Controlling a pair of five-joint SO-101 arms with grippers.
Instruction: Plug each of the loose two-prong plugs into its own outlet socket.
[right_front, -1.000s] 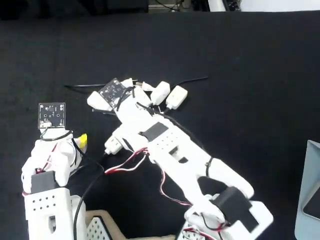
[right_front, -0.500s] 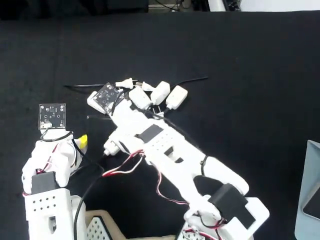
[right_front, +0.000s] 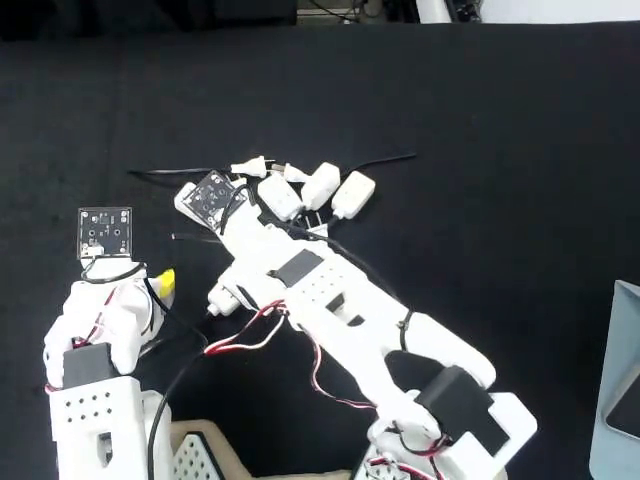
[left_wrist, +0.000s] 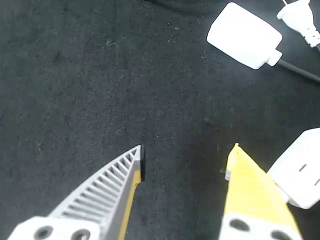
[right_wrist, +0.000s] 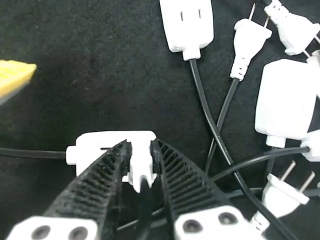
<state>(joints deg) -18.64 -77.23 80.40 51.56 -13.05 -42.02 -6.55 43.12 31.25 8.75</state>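
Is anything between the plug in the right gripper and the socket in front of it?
Nothing visible. The plug, held in the right gripper, sits against the socket; the black cords lie off to one side.

We logged the right gripper (right_wrist: 140, 146), its black fingers clamped on a white plug (right_wrist: 141, 172) that touched a white outlet socket (right_wrist: 100, 148) with a black cord. We also listed:
- a second outlet socket (right_wrist: 186, 22), slots showing
- a loose two-prong plug (right_wrist: 248, 36) beside it
- a white adapter block (right_wrist: 285, 102)
- another loose plug (right_wrist: 282, 192)
- a yellow fingertip (right_wrist: 14, 77)

All lay on black cloth (right_wrist: 75, 40).
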